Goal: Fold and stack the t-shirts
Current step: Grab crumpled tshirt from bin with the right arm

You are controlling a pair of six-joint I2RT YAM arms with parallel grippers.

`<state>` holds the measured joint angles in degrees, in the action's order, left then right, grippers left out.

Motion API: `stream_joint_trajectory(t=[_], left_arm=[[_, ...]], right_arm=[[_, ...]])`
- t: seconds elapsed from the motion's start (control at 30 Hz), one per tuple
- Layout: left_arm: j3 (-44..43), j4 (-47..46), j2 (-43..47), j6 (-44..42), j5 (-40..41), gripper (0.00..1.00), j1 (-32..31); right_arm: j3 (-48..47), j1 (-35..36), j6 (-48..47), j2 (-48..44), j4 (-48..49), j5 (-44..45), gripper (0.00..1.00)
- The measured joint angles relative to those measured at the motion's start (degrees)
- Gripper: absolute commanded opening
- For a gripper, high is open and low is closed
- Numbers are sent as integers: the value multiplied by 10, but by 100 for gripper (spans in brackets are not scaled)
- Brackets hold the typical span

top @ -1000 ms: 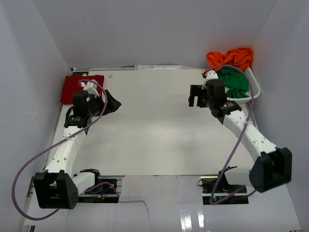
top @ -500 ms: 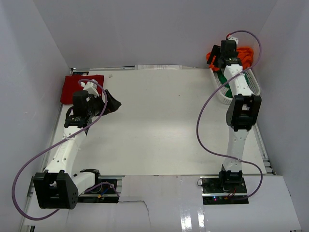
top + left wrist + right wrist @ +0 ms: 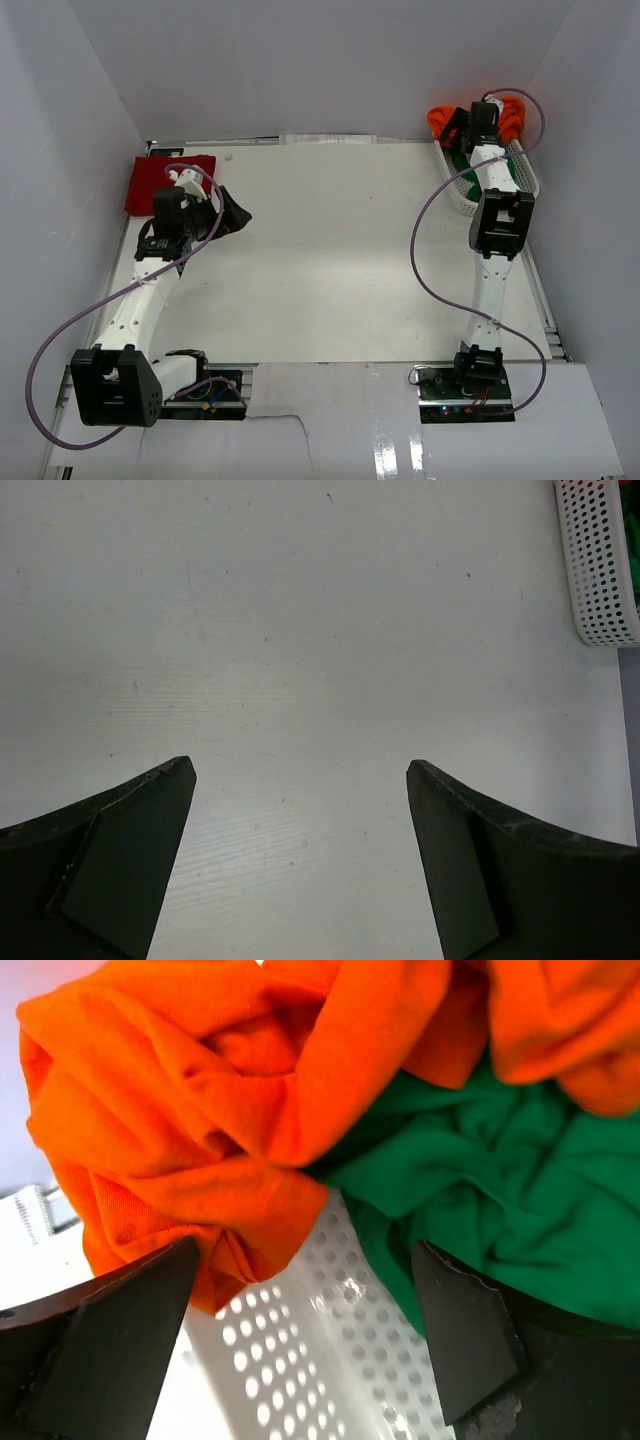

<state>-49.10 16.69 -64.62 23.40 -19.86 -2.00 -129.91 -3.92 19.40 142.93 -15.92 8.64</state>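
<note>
A dark red t-shirt (image 3: 152, 181) lies folded flat at the table's back left corner. My left gripper (image 3: 232, 214) hovers just to its right, open (image 3: 300, 765) over bare table. The orange t-shirt (image 3: 440, 121) and green t-shirt (image 3: 463, 164) are crumpled in the white mesh basket (image 3: 527, 178) at the back right. My right gripper (image 3: 462, 126) reaches over that basket, open (image 3: 305, 1250). Its jaws straddle the basket wall (image 3: 320, 1360), with orange t-shirt (image 3: 200, 1090) by the left finger and green t-shirt (image 3: 520, 1190) by the right one. Nothing is gripped.
White enclosure walls stand close on the left, back and right. The basket's end (image 3: 605, 570) shows at the top right of the left wrist view. Purple cables loop off both arms (image 3: 425, 230).
My right arm has swung from over the table to the back right and stretched out over the basket, jaws now at the shirts. The left arm has hardly moved.
</note>
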Motion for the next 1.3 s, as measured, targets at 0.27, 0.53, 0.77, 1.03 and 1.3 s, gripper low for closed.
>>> stream_joint_trajectory(t=[0.27,0.53,0.77,1.03,1.3], left_arm=[[0,0,0,-1,2,98,0],[0,0,0,-2,6,98,0],[0,0,0,-5,9,98,0],[0,0,0,-5,10,98,0],[0,0,2,-7,10,98,0]], right_arm=[[13,-21,56,26,65,-103,64],[30,-19,74,27,137,-174,8],[33,-21,74,27,163,-208,15],[88,-22,61,-6,178,-212,97],[41,-18,63,1,166,-227,63]])
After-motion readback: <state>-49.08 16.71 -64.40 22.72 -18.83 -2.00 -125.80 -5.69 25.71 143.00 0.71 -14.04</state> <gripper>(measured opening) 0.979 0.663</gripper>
